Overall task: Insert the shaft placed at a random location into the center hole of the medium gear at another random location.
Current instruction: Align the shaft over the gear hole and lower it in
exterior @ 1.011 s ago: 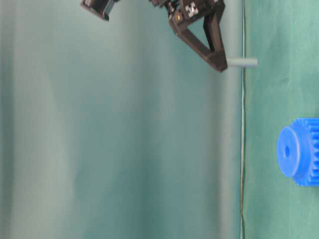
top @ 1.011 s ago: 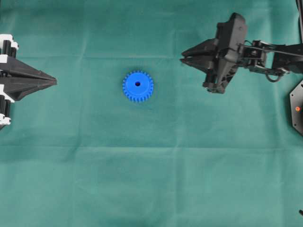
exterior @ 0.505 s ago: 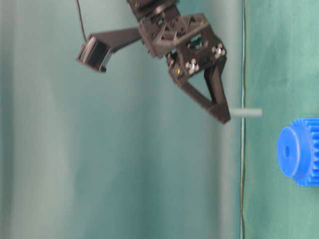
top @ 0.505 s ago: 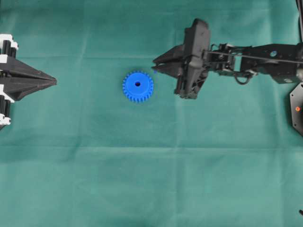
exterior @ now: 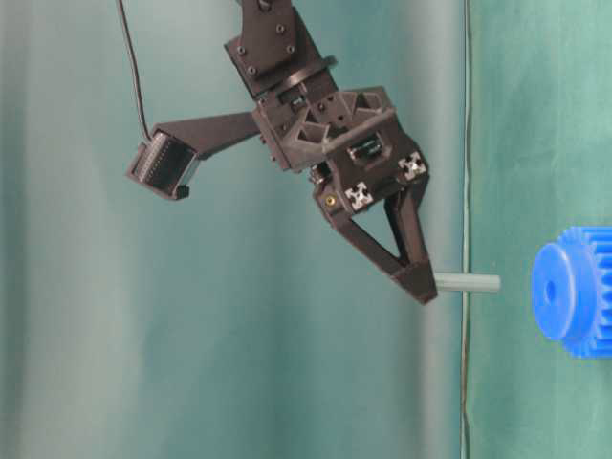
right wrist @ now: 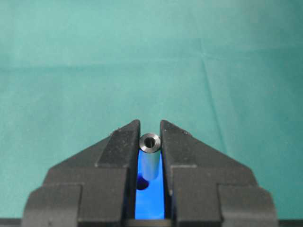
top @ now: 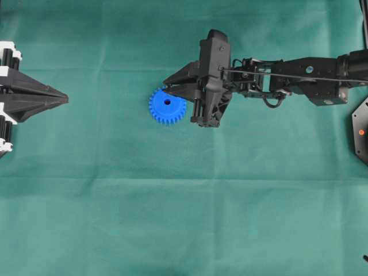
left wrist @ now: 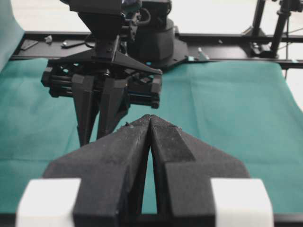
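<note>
The medium gear (top: 167, 112) lies flat on the green cloth, blue and toothed, its center hole (top: 167, 102) dark. My right gripper (top: 165, 88) hangs over the gear's far rim, shut on the shaft (exterior: 469, 283). The silvery shaft (right wrist: 150, 161) points down from the fingertips. In the table-level view its free end stands a short way off the gear (exterior: 574, 292), nearly in line with the center hole (exterior: 550, 290). The right wrist view shows the center hole (right wrist: 142, 183) just left of the shaft's lower end. My left gripper (top: 66, 99) rests shut and empty at the left edge.
Green cloth (top: 184, 201) covers the whole table. A black base with a red light (top: 361, 131) sits at the right edge. In the left wrist view a black frame rail (left wrist: 213, 38) runs along the far side behind the right arm (left wrist: 102, 61).
My right gripper has carried the shaft leftward from the right side to above the gear and come lower toward it. The left gripper and the gear have stayed put.
</note>
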Available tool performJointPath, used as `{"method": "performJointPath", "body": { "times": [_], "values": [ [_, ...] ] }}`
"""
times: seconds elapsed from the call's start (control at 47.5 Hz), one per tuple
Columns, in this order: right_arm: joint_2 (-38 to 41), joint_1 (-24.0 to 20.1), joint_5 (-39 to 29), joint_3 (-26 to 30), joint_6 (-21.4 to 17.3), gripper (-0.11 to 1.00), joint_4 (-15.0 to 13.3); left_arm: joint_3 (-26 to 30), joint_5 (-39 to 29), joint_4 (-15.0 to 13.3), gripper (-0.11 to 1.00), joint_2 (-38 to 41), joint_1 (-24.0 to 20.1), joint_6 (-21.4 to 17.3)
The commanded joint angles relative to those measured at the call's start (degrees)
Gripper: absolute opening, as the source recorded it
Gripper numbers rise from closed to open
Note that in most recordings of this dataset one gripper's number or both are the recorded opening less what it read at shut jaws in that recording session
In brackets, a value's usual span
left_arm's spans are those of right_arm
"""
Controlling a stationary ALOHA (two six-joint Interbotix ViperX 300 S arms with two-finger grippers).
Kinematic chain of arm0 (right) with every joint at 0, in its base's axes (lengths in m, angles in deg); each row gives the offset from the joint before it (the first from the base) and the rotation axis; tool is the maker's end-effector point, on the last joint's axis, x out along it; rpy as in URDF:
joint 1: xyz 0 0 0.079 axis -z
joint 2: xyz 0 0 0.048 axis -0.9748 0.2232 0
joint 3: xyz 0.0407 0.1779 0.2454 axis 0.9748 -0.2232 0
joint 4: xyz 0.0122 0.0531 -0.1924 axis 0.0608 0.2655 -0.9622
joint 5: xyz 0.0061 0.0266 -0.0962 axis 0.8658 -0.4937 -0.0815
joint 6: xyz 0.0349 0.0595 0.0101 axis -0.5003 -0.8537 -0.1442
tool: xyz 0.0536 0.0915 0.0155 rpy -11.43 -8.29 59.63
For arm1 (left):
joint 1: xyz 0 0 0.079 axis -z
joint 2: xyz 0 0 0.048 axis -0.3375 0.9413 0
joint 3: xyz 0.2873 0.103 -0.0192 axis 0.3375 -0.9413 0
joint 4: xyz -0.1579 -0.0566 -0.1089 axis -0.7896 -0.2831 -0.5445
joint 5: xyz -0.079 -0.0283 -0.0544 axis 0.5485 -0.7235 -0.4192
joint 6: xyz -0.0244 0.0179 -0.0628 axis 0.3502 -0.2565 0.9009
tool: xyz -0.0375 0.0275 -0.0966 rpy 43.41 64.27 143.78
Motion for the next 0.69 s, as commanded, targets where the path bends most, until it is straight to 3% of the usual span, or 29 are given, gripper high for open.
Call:
{"method": "performJointPath", "body": {
  "times": [0.0, 0.674],
  "values": [
    [-0.6, -0.4, -0.2, 1.9, 0.2, 0.13, 0.2, 1.3, 0.4, 0.1, 0.0, 0.3, 0.0, 0.1],
    [2.1, -0.5, 1.0, 2.4, 0.2, 0.13, 0.2, 1.4, 0.4, 0.1, 0.0, 0.3, 0.0, 0.1]
  ]
}}
